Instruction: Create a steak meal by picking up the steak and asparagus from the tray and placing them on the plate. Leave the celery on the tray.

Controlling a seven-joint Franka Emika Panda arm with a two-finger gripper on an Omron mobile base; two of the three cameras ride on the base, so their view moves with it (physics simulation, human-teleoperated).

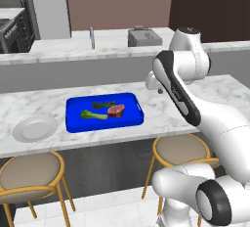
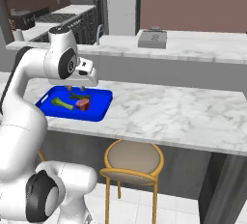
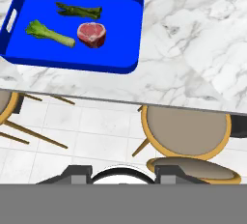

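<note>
A simulated kitchen with a long white marble counter (image 1: 161, 116). On it sits a bright blue tray (image 1: 105, 123) with a low rim. Inside the tray lie three foods, apart from one another: a red-pink steak (image 1: 116, 110), a bundle of dark green asparagus (image 1: 101, 105) behind it, and a lighter green celery (image 1: 93, 115) stalk with a pale end to the steak's left. A round white-grey plate (image 1: 35, 128) rests on the counter just left of the tray, bare.

The white robot arm rises in the foreground and bends toward the counter's near edge. In the right base view its gripper (image 2: 82, 89) hangs in front of the counter's near edge, holding nothing; the fingers are small and partly hidden under the hand, so I cannot tell whether they are parted or closed. In the left base view the arm's forearm covers much of the hand.

Round stools (image 1: 181, 150) with tan seats and yellow legs stand under the counter, partly cut off. On the rear counter sit a grey box-shaped appliance (image 1: 144, 37) and a thin faucet (image 1: 92, 37); details are too small to make out. No writing or labels are readable anywhere.
</note>
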